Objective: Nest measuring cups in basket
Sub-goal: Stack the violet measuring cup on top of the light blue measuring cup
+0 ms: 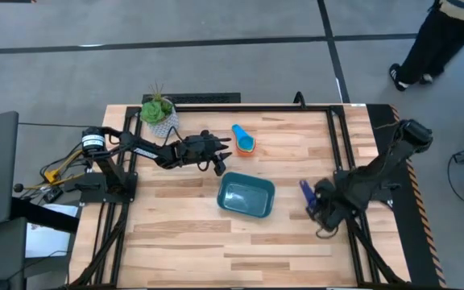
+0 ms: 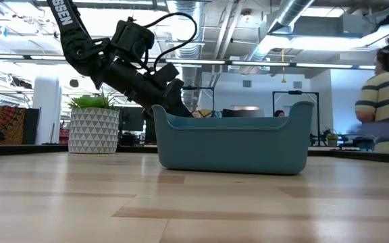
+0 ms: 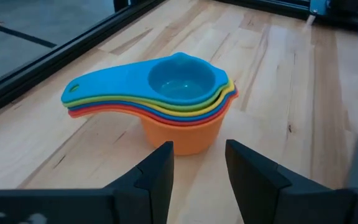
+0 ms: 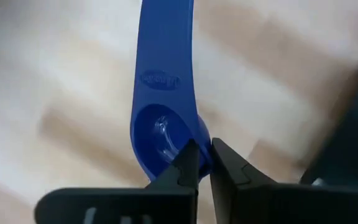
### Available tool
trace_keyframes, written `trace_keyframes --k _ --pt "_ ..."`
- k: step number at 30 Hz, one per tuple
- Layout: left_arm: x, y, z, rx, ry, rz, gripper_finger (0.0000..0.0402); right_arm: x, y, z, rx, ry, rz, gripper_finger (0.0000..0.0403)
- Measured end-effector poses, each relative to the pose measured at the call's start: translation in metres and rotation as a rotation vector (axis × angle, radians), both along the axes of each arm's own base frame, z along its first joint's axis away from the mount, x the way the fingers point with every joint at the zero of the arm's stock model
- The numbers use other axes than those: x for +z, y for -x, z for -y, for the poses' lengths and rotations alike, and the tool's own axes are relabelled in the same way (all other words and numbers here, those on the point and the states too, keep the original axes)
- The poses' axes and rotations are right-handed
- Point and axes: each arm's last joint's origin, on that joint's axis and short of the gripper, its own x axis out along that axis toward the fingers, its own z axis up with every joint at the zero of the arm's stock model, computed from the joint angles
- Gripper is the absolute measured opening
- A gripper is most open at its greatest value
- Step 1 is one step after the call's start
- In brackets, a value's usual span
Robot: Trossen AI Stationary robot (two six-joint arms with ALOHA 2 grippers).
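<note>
1. Left arm: reaches from the bench's left edge across toward the middle, forearm low and angled down. Its left claw (image 1: 217,153) hangs just short of the nested stack, fingers (image 3: 157,171) parted with nothing between them, tips pointing at the stack's orange base.
2. Nested stack of measuring cups (image 3: 179,102): light blue on top, then green, yellow and red, with orange at the bottom; handles fanned to one side. It stands on the bench beyond the basket, near the far edge, apart from the basket.
3. Basket (image 1: 246,196): teal, shallow, at mid-bench between the two arms. No cup shows inside it in the high view.
4. Right arm: folded in from the bench's right side, elbow raised, wrist turned down toward the bench. Its right claw (image 4: 205,163) is pinched on the rim of the dark blue measuring cup (image 4: 163,134), handle pointing away from the fingers.
5. Dark blue measuring cup, position: to the right of the basket, near it but not touching.
6. Potted plant (image 1: 159,111): white patterned pot at the far left corner, behind the left arm.
</note>
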Motion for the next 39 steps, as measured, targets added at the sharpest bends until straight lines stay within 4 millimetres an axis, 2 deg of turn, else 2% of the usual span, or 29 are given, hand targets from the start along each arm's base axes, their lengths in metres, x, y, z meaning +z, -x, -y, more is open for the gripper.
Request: trace_keyframes --k 7,11,17,22,28,35,39 --pt "0.000 0.000 -0.001 0.010 -0.029 -0.009 0.0135 0.022 -0.021 0.055 -0.037 0.076 0.132 0.0020" --pt "0.000 0.000 -0.001 0.010 -0.038 -0.014 0.0135 0.029 -0.040 0.091 -0.049 0.115 0.208 0.0035" --pt "0.000 0.000 -0.001 0.003 -0.059 -0.032 0.0135 0.042 -0.070 0.145 0.013 0.161 0.431 0.0032" --pt "-0.004 0.002 -0.001 0.012 -0.069 -0.081 0.0135 0.046 -0.082 0.183 0.043 0.143 0.576 0.0024" --pt "-0.007 0.004 -0.001 0.047 -0.074 -0.119 0.0135 0.041 -0.100 0.216 0.059 0.104 0.545 0.0036" --pt "-0.010 0.005 -0.001 0.046 -0.067 -0.149 0.0135 0.057 -0.137 0.241 0.158 0.143 0.543 0.0031" --pt "-0.013 0.006 -0.001 0.044 -0.059 -0.185 0.0135 0.059 -0.155 0.255 0.194 0.110 0.565 0.0034"
